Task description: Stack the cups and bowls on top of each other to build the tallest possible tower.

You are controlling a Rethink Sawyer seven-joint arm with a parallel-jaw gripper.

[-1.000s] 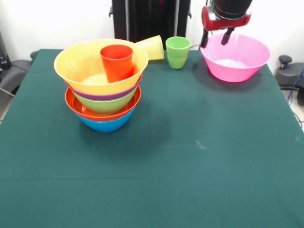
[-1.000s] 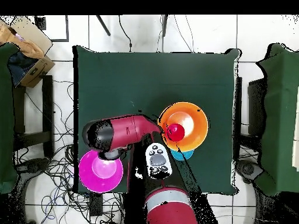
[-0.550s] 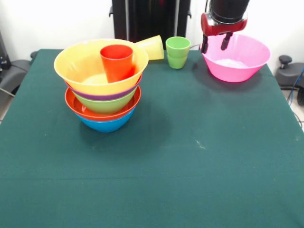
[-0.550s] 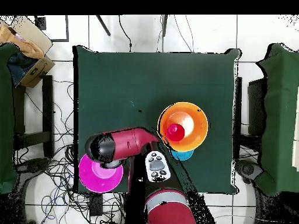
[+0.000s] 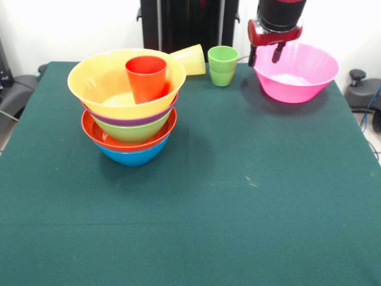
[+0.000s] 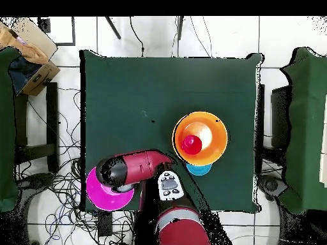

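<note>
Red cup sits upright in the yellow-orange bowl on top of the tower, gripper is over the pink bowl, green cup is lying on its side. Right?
Not quite. The green cup stands upright, as the front view shows; the cup lying on its side is the yellow cup next to it. The rest holds: the red cup is upright in the yellow-orange bowl topping the tower, and the gripper is over the pink bowl.

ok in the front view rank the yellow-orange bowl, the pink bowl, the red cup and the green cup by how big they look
Largest to smallest as they look:
1. yellow-orange bowl
2. pink bowl, though it sits farther back, so the true gap is unsure
3. red cup
4. green cup, also farther back, so its rank against the red cup is unsure
</note>
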